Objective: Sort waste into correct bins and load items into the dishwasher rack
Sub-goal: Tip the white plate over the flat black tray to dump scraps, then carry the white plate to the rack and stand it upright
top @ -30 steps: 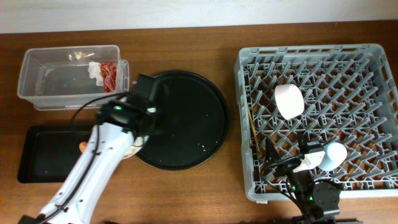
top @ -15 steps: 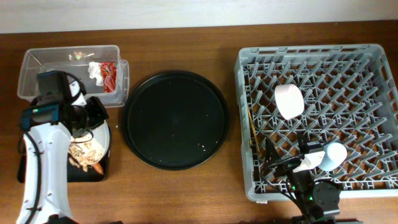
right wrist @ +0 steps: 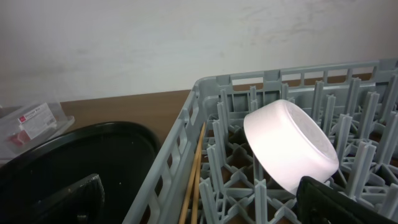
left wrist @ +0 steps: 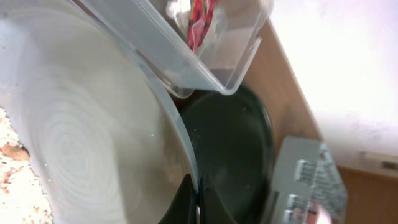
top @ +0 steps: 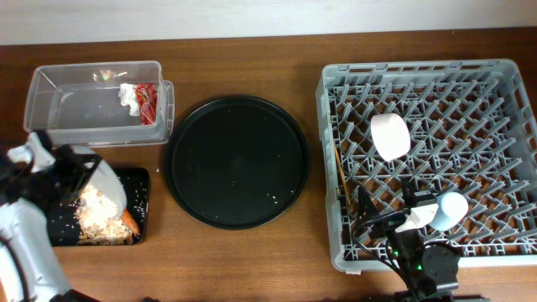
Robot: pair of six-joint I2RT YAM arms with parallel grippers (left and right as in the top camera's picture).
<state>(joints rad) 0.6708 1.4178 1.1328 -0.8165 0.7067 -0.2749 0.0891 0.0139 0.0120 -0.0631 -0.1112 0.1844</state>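
My left gripper (top: 77, 179) is shut on the rim of the pale grey-white plate (top: 106, 188) and holds it tilted steeply over the shallow black tray (top: 140, 186). Beige rice scraps (top: 94, 216) and the orange carrot stick (top: 129, 223) lie in that tray. In the left wrist view the jaws (left wrist: 196, 205) pinch the plate (left wrist: 81, 143). The clear tub (top: 50, 113) holds the white tissue (top: 127, 94) and the red wrapper (top: 148, 102). The grey rack (top: 331, 151) holds the white bowl (top: 390, 136), the chopsticks (top: 342, 180) and the light-blue cup (top: 453, 210). My right gripper (top: 390, 211) is open and empty over the rack's front.
The big round black tray (top: 235, 161) lies between the bins and the rack, with a few crumbs on it. The right wrist view shows the bowl (right wrist: 289, 146) and chopsticks (right wrist: 196, 180) just ahead of the open fingers (right wrist: 208, 211).
My left arm has swung left from the round black tray to the shallow black tray with the plate, tipping it. Rice scraps and the carrot stick now lie in that tray. The right arm has not moved.
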